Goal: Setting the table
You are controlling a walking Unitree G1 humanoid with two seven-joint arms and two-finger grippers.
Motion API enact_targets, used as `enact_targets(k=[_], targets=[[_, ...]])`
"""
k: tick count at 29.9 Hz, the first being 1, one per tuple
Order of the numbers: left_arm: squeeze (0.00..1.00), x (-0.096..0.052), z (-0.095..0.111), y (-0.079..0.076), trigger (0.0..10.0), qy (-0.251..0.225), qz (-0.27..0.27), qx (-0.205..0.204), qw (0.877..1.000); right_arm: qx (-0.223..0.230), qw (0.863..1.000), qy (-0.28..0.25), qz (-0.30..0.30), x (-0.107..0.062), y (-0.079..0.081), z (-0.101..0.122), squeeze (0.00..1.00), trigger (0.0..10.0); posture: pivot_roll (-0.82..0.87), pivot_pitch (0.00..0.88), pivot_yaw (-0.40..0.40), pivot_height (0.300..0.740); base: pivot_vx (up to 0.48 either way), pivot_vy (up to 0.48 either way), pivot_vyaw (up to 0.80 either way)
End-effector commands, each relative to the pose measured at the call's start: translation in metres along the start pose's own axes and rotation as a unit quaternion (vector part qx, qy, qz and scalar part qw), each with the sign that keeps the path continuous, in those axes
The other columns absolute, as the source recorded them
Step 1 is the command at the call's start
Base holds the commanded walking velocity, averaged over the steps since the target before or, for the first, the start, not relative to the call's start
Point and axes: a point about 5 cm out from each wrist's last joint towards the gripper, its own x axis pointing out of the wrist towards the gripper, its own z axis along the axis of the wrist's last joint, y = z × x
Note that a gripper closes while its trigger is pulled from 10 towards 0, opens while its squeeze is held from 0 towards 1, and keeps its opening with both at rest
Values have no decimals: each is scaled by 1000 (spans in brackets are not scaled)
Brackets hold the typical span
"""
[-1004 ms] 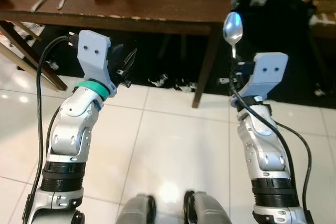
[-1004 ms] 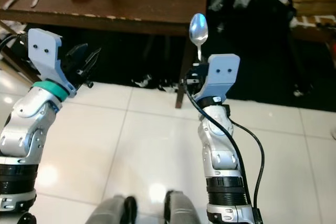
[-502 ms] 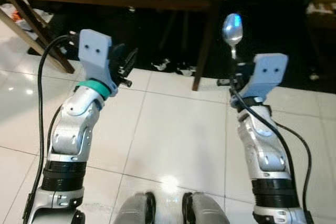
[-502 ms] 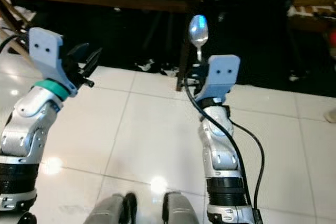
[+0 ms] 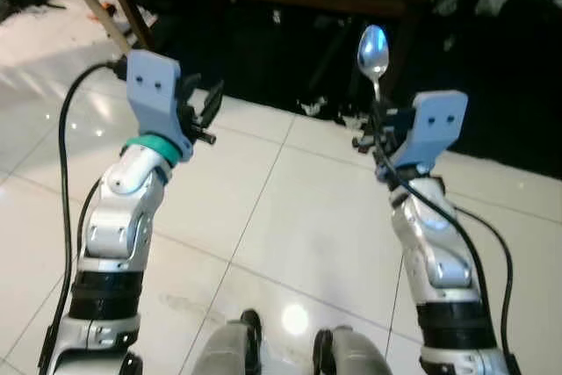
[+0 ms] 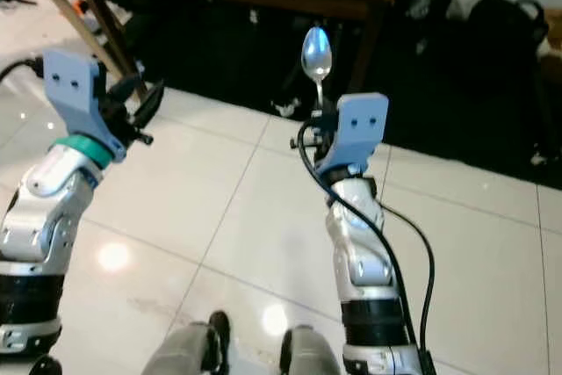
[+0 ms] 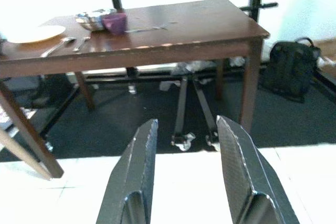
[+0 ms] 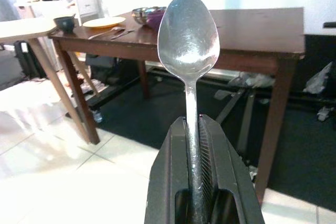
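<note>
A silver-armed humanoid robot stands on a glossy white tiled floor (image 5: 290,208) short of a dark brown wooden dining table (image 7: 210,22), both arms raised before it. Its right gripper (image 8: 198,129) is clamped on the handle of a shiny stainless-steel spoon (image 8: 188,40), which stands upright with its bowl topmost, held out in front of the table's near edge and well apart from the tabletop. The left gripper (image 7: 184,145) carries nothing, its two long black fingers (image 7: 139,166) spread apart with a clear gap between them, pointing toward the table. At the table's far end lie a pale yellow round plate (image 7: 34,33), two pieces of silver cutlery (image 7: 65,44) just beside it, a purple cup (image 7: 114,23) and a metal bowl (image 7: 92,18). A black backpack (image 7: 291,66) sits on the dark floor beyond the table's corner leg.
</note>
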Motion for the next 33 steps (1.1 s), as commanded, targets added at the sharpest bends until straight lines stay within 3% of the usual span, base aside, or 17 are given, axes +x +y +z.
enact_targets(k=[1, 17, 29, 33], targets=[[0, 0, -3, 3, 10000, 9, 13, 6, 1000, 7, 1000, 6, 8, -2, 3, -2, 0, 10000, -14, 153, 106, 740, 0, 0, 775], [0, 1, -2, 9, 10000, 3, 60, 28, 998, 14, 999, 4, 29, -4, 9, -2, 0, 10000, -12, 160, 107, 740, 0, 0, 777], [0, 4, 2, 21, 10000, -11, 144, 53, 988, 20, 999, 1, 42, -5, 13, -1, 0, 10000, -13, 164, 108, 740, 0, 0, 776], [0, 4, 2, 30, 10000, -11, 185, 57, 981, 23, 998, -3, 53, -5, 16, 0, 0, 10000, -14, 165, 108, 740, 393, 0, 780]])
